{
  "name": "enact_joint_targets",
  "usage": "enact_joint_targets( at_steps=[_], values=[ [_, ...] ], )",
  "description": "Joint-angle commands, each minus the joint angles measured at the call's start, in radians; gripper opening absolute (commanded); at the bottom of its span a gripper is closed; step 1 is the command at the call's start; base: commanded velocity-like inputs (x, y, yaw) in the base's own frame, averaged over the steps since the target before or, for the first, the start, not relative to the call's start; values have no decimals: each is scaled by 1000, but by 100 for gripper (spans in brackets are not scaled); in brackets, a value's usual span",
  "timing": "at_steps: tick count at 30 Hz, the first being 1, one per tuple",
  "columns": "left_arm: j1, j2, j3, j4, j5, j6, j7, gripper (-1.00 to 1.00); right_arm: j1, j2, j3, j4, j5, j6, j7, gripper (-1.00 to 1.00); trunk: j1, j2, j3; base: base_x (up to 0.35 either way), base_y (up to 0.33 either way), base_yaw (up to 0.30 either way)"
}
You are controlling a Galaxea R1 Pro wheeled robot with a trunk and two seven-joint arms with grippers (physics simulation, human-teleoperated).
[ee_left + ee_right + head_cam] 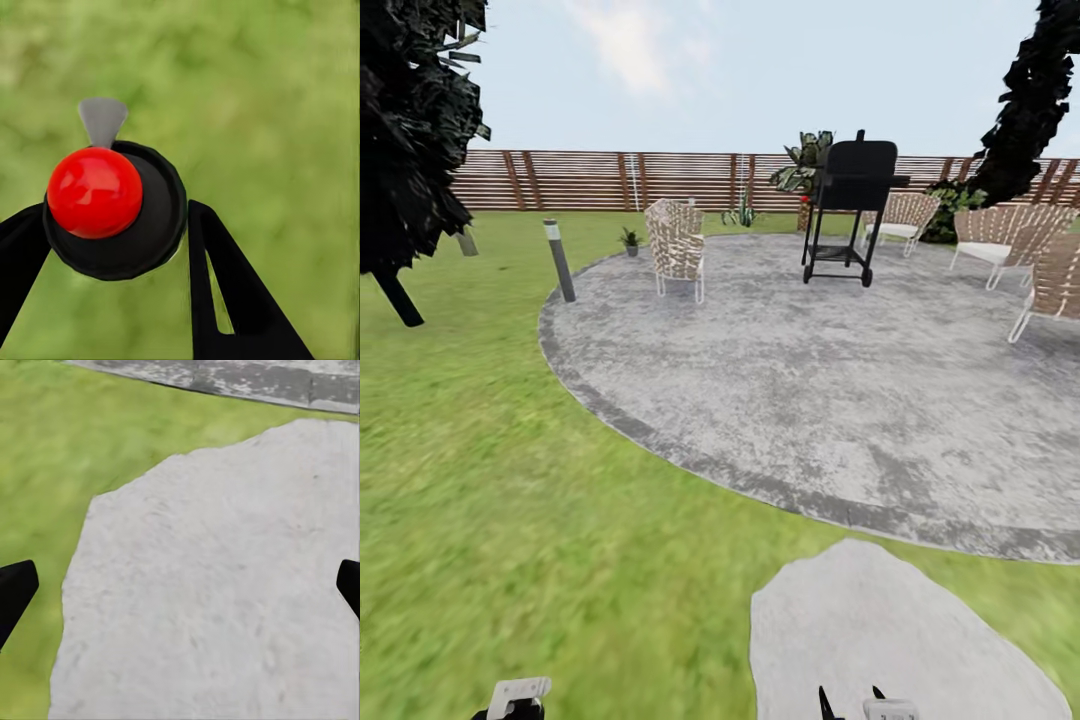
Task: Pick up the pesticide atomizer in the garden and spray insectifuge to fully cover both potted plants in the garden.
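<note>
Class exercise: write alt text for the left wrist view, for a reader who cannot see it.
Seen from above, a round black bottle top with a shiny red cap and a grey nozzle sits between the left gripper's two black fingers, which close against it. Behind it is blurred green lawn.

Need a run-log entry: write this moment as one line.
left gripper: holds pesticide atomizer | right gripper: open, above stepping stone | potted plant: far ahead
</note>
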Motion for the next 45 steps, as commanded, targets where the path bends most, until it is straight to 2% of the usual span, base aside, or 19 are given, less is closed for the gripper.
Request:
enact_joint_targets(
  at_steps=[1, 17, 21, 45],
  values=[
    [-1, 0, 9, 1, -9, -3, -3, -100, 0, 0, -8, -1, -1, -1, 10, 100, 0, 0, -1, 300, -198, 266],
    [-1, 0, 9, 1, -9, -4, -3, -100, 0, -3, -8, -7, 0, 0, 11, 100, 0, 0, -1, 300, -198, 53],
    [-1, 1, 9, 1, -9, -4, -3, -100, 0, -23, -8, -9, -3, -2, 9, 100, 0, 0, -1, 306, -164, 0],
    [-1, 0, 9, 7, -9, -4, -3, -100, 0, -27, -7, -11, 1, -3, 10, 100, 0, 0, -1, 339, -20, 0]
  ],
)
